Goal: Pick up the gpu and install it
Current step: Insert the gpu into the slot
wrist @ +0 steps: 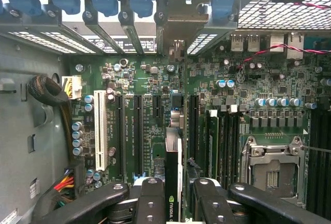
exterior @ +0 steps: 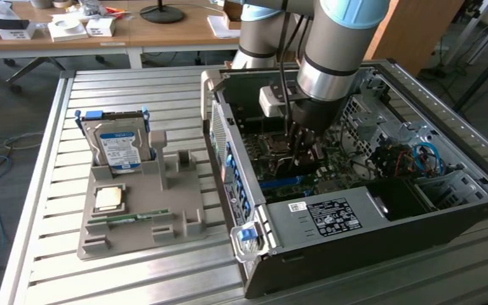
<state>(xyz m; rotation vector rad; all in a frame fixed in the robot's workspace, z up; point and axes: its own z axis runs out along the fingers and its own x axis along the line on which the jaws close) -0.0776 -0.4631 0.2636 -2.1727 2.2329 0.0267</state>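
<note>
1. The slatted metal counter (exterior: 49, 127) carries everything; wooden desks with small boxes stand behind it
2. An open computer case (exterior: 380, 254) lies on its side at the exterior view's right, with its inside facing up
3. The arm (exterior: 337, 44) comes down from above into the middle of the case
4. The green motherboard (wrist: 150, 79) covers the case floor. It has long black slots and one white slot side by side, and a bare processor socket (wrist: 271, 167) off to one side
5. A grey holder (exterior: 176, 216) lies on the counter just beside the case, at the exterior view's left
6. A silver hard drive (exterior: 119, 147) with a blue label stands upright in the holder's far end
7. The gpu (wrist: 172, 172) is inside the case, seen edge-on in the wrist view as a thin black card with a green logo. It stands upright over the motherboard, in line with the slots and between two of the long black ones; whether its edge is in a slot I cannot tell
8. The tool (wrist: 175, 190) is clamped on the gpu, with one black finger (wrist: 150, 193) pressed on each face of the card
9. A tan square chip (exterior: 110, 198) lies flat in the holder's middle
10. A narrow green memory stick (exterior: 134, 218) lies in the holder near the chip, on the side away from the hard drive
</note>
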